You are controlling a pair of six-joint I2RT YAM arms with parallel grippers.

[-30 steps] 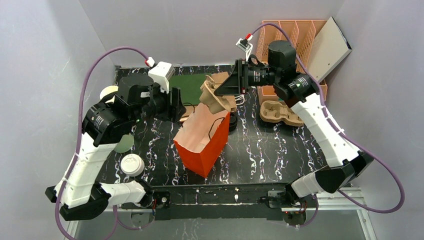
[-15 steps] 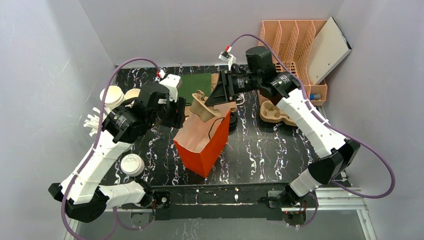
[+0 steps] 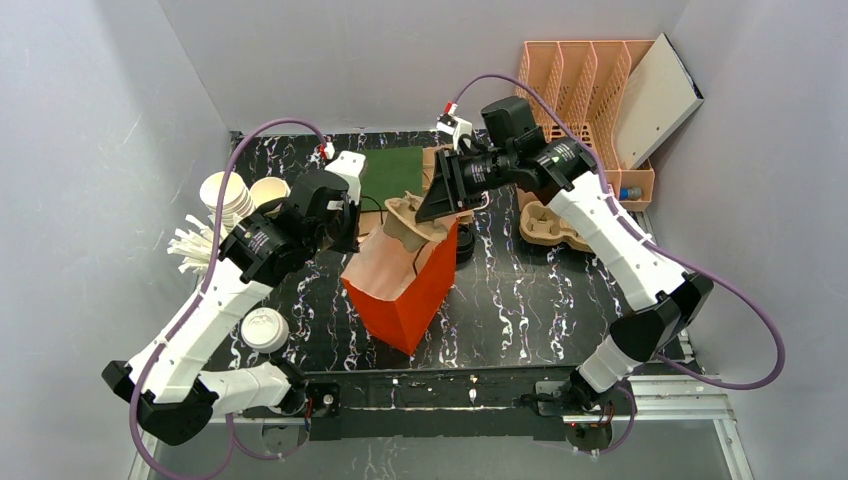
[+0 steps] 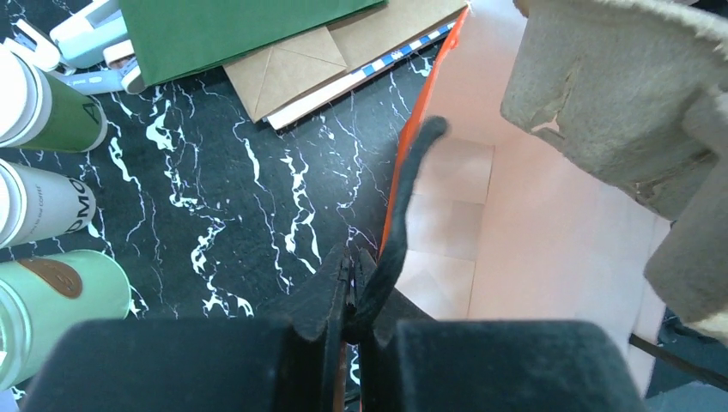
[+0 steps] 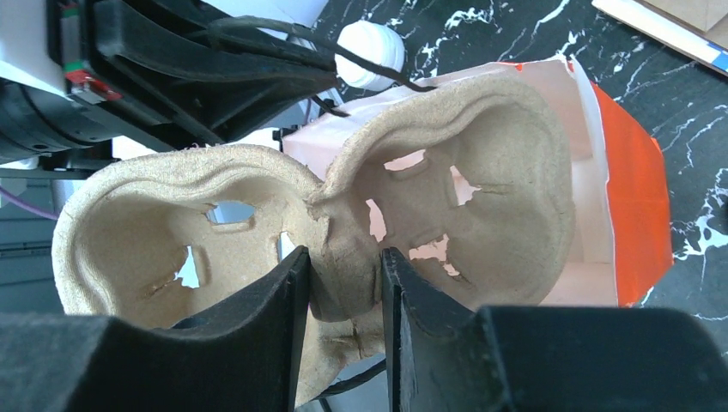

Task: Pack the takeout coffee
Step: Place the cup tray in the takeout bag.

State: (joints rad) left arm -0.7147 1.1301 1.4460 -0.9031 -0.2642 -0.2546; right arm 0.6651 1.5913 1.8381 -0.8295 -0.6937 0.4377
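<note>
Pinching the rim of the orange paper bag (image 4: pixel 532 283), the closed left gripper (image 4: pixel 350 276) steadies it; right gripper (image 5: pixel 343 268), clamping the beige moulded-pulp cup carrier (image 5: pixel 532 172), should lower it level and centred.

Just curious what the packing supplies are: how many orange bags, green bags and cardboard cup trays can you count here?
Orange paper bag: 1
Green bag: 1
Pulp cup trays: 2, one gripped by the right gripper, one lying farther right
Total: 4
</note>
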